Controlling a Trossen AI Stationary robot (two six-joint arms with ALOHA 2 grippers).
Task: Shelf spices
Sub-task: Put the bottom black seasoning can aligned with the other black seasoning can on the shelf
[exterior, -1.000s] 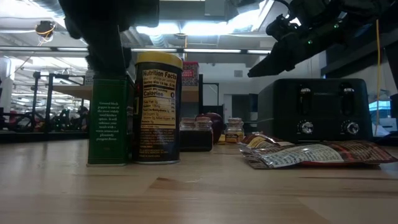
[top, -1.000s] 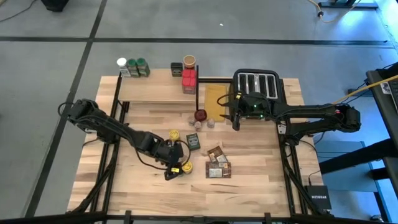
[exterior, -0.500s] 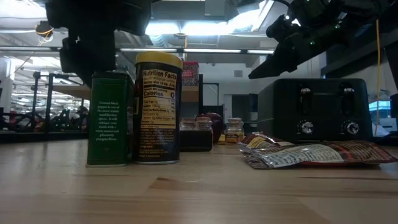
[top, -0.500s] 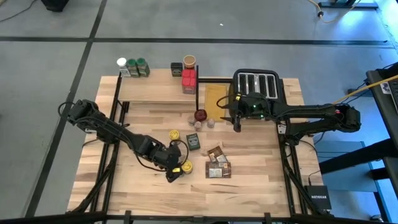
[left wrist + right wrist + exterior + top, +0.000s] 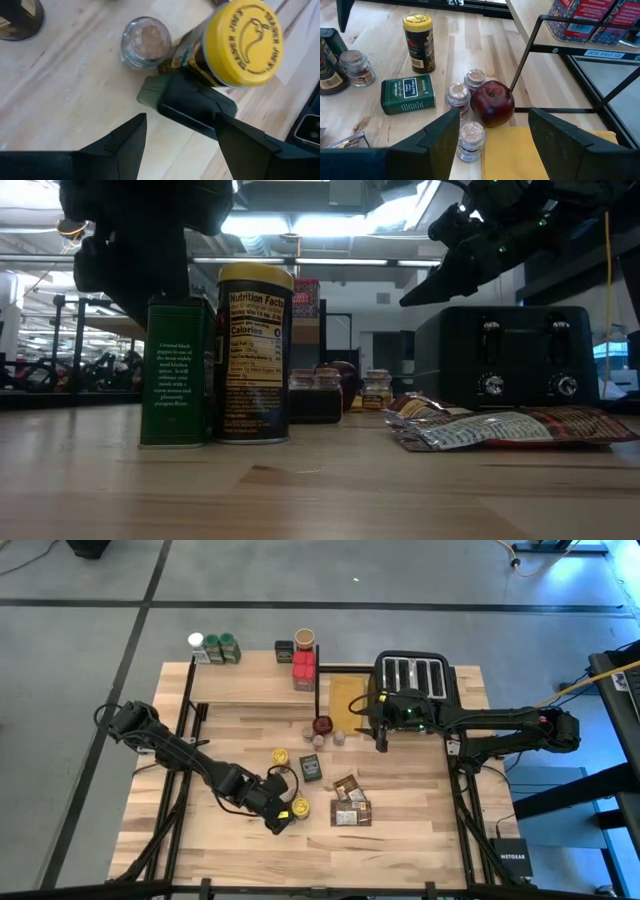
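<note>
Left gripper (image 5: 279, 821) over the front spice cluster, fingers apart and holding nothing; right gripper (image 5: 380, 739) raised beside the toaster (image 5: 412, 678), fingers likewise apart and bare.

Left gripper, wrist view: dark fingers (image 5: 120, 145) spread above a green tin (image 5: 192, 102) standing upright, a yellow-lidded jar (image 5: 240, 42) touching it, and a small clear jar (image 5: 145, 42) just beside. Centre table: second yellow-lidded jar (image 5: 280, 756), flat green tin (image 5: 313, 768), brown packets (image 5: 350, 802). Right gripper, wrist view: three small glass jars (image 5: 465, 112) grouped against a dark red round object (image 5: 492, 102), at the edge of a yellow board (image 5: 520, 155). Shelf (image 5: 250, 680): light-wood plank at the table's far left, carrying green-lidded and white-lidded jars (image 5: 215, 645) at one end, red boxes (image 5: 303, 668) and a brown jar (image 5: 304, 638) at the other.
</note>
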